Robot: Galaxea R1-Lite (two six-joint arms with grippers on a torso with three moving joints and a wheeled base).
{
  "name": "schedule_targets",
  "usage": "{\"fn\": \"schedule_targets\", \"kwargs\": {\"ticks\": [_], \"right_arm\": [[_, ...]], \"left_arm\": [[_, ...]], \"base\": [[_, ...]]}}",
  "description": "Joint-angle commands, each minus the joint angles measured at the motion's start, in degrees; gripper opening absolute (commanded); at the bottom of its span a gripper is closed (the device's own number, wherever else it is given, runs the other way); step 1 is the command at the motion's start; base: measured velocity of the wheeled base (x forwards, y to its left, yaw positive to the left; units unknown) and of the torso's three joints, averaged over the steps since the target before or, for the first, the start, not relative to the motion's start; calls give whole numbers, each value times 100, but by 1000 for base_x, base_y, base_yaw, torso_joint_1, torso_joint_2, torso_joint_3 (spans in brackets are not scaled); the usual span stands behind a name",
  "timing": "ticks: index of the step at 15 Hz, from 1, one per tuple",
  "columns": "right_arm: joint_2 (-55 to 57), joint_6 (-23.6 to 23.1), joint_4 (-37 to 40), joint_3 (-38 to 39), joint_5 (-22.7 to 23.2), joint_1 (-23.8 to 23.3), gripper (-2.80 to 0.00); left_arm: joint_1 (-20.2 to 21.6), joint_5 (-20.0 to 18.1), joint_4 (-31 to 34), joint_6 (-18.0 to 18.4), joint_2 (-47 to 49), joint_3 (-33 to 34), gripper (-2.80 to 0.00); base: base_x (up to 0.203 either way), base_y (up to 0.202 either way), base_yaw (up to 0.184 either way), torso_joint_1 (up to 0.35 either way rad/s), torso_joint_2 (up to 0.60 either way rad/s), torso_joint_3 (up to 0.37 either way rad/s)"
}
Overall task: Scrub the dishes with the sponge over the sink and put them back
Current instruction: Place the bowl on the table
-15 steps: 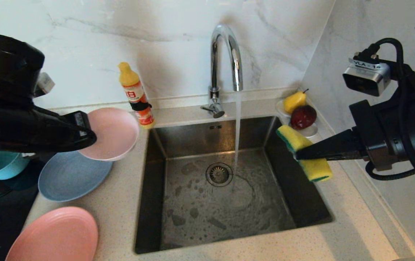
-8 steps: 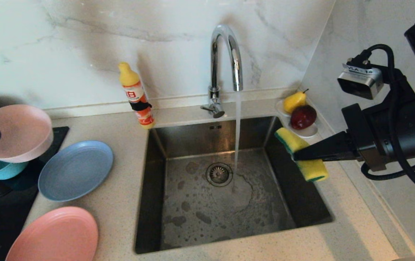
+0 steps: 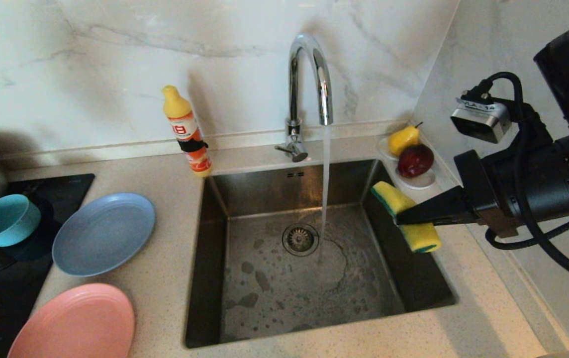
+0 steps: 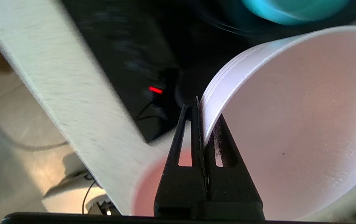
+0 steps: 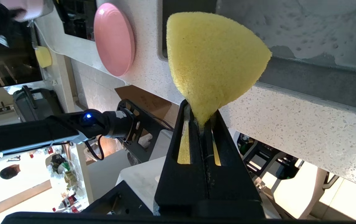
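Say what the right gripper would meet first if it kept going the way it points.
Likely the running water stream: the right gripper, shut on the sponge, points across the sink, though depth is unclear.

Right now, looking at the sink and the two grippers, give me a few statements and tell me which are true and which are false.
1. The right gripper is shut on the yellow sponge, held over the right side of the sink. True.
2. The tap is off. False: water streams from it down beside the drain strainer.
3. The left gripper pinches the rim of the small pale pink dish. True.
4. The grey-blue plate lies inside the sink. False: it rests on the counter to the sink's left.
5. The teal bowl is stacked on the salmon-pink plate. False: they sit apart.
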Motion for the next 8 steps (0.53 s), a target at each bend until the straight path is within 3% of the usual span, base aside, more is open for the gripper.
{"fn": "schedule_targets", "kwargs": {"ticks": [1,8], "right_arm": [[104,16,22,0,14,-36,-280],[122,-115,15,-8,31,-206,-280]], "left_arm": [[504,-26,-390,80,500,435,-280],[1392,-452,-506,318,1292,670,-280]], "base": [[0,0,0,0,0,0],[0,0,0,0,0,0]]}}
